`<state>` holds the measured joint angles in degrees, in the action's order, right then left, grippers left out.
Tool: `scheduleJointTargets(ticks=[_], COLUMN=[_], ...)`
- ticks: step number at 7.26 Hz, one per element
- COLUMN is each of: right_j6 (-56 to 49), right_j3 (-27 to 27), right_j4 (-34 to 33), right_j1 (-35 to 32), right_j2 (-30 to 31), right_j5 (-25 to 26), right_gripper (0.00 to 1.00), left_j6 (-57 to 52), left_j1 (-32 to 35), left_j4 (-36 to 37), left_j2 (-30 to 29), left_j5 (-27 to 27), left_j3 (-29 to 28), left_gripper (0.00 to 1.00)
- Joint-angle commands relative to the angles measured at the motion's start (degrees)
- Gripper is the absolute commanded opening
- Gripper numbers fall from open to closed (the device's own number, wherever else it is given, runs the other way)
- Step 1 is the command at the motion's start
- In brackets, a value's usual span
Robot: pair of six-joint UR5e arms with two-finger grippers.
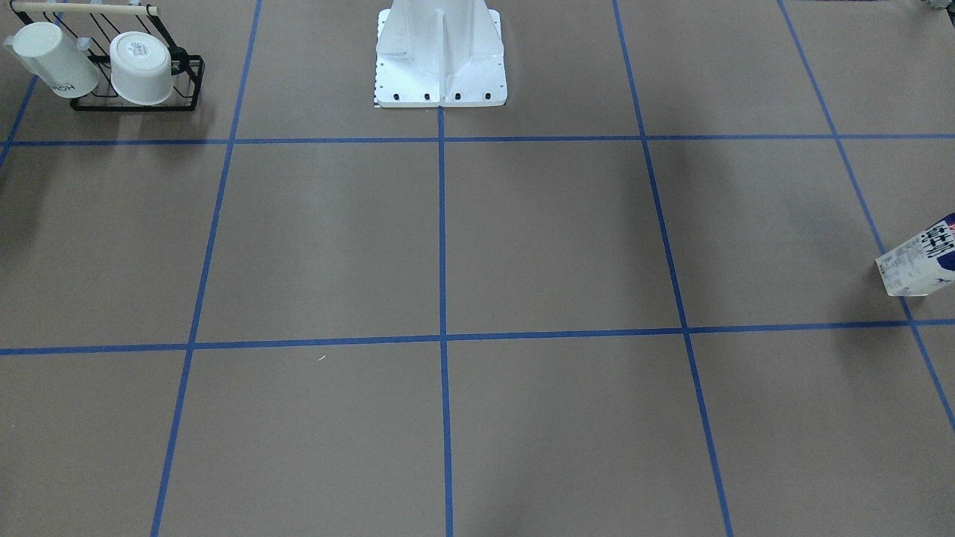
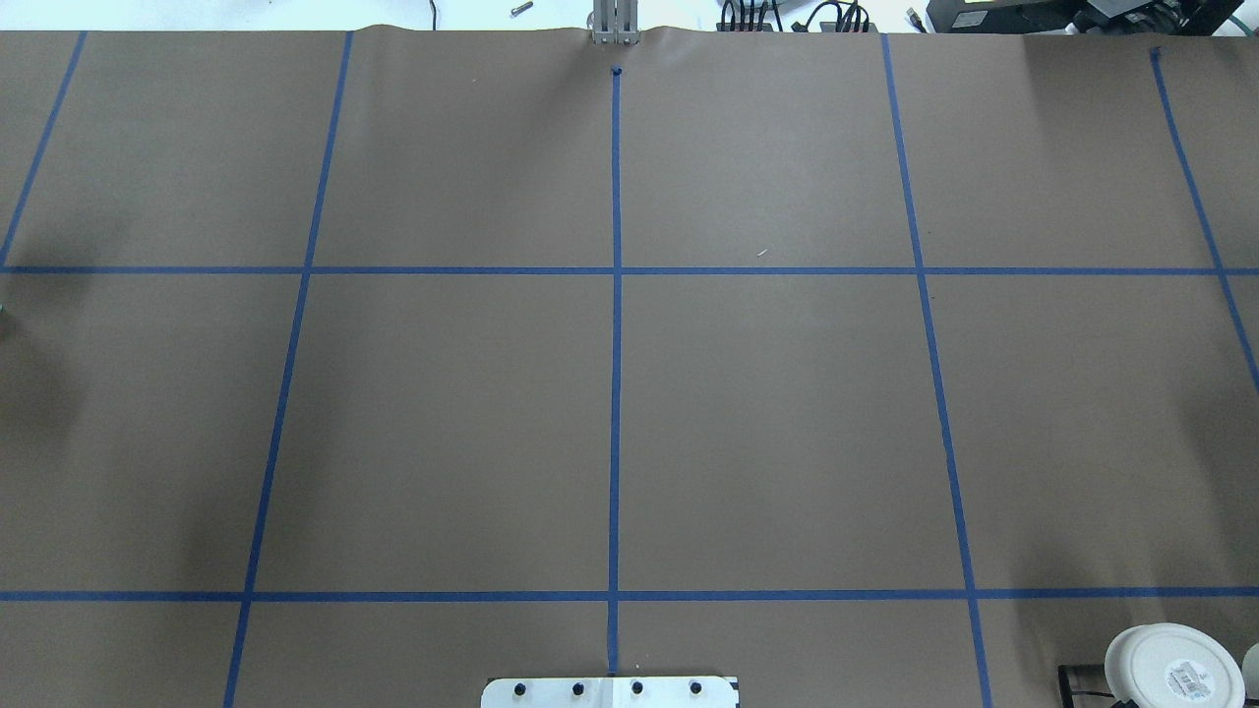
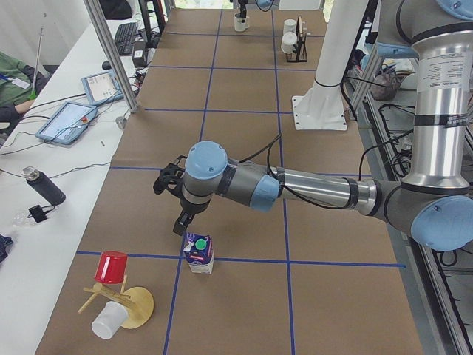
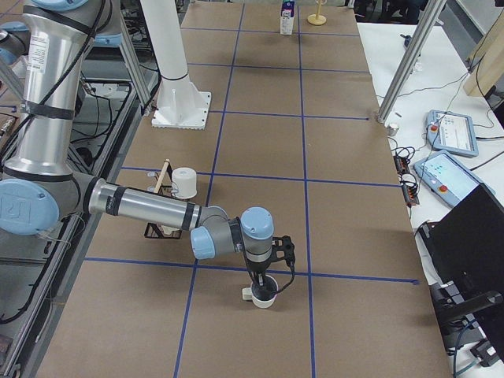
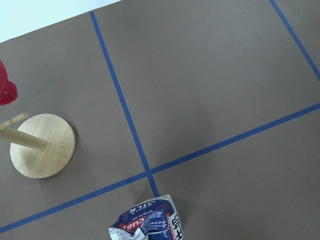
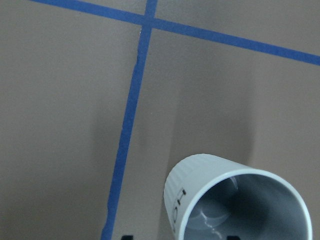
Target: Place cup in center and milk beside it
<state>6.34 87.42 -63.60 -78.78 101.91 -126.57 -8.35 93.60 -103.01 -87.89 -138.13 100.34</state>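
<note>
1. Cup (image 4: 264, 297): upright at the right end of the table (image 4: 260, 142), near a blue tape line (image 4: 354, 277), directly under the right gripper (image 4: 265, 277); jaw state cannot be told.
2. Milk (image 3: 199, 253): upright on the tape at the left end, just beside the left gripper (image 3: 180, 222); jaw state cannot be told.
</note>
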Motion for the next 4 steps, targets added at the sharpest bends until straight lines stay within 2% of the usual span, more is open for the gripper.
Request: scheduleJointTargets(ticks=[1,3,4], right_j6=[0.16,-0.45,-0.54], right_j3=[-0.67,0.20,2.64], right_j4=[0.40,0.49,0.32], right_j1=[0.64,0.73,0.73], right_j2=[-0.04,-0.57,-0.83], right_j5=[0.44,0.27,0.18], right_gripper=[0.00,0.00,0.00], left_j6=[0.00,0.09,0.09], left_j1=[0.00,-0.09,-0.09], left_j4=[0.00,0.00,0.00], left_j2=[0.00,0.00,0.00], left_j5=[0.05,0.05,0.14], left_j3=[-0.05,-0.23,-0.23], left_gripper=[0.98,0.98,0.98])
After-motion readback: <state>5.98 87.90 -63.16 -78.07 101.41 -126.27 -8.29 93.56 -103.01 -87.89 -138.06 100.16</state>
